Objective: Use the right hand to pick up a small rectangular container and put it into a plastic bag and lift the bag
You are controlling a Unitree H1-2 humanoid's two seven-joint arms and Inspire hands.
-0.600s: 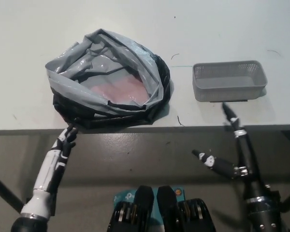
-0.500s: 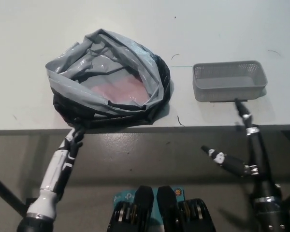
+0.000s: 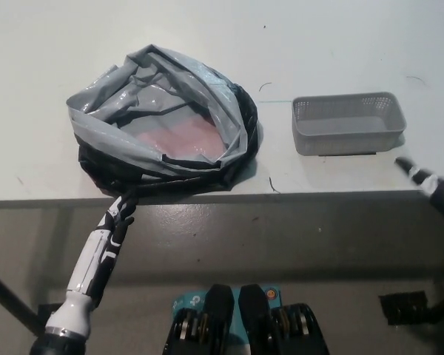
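Observation:
A small grey mesh rectangular container (image 3: 348, 123) stands empty on the white table (image 3: 333, 44), at the right. To its left lies a grey and black plastic bag (image 3: 163, 126) with its mouth wide open and something pinkish showing inside. My black right hand (image 3: 433, 188) shows blurred at the right edge, just below and right of the container, not touching it; one fingertip points toward the container's lower right corner. My white left hand (image 3: 115, 220) reaches up to the bag's lower rim at the table's front edge, its fingers bunched against the black plastic.
The table's front edge (image 3: 281, 197) runs across the middle of the picture, with grey floor below it. Small dark marks dot the tabletop between bag and container.
My right hand has swung right and upward, from below the container to the picture's right edge. My left hand has edged slightly right along the bag's lower rim.

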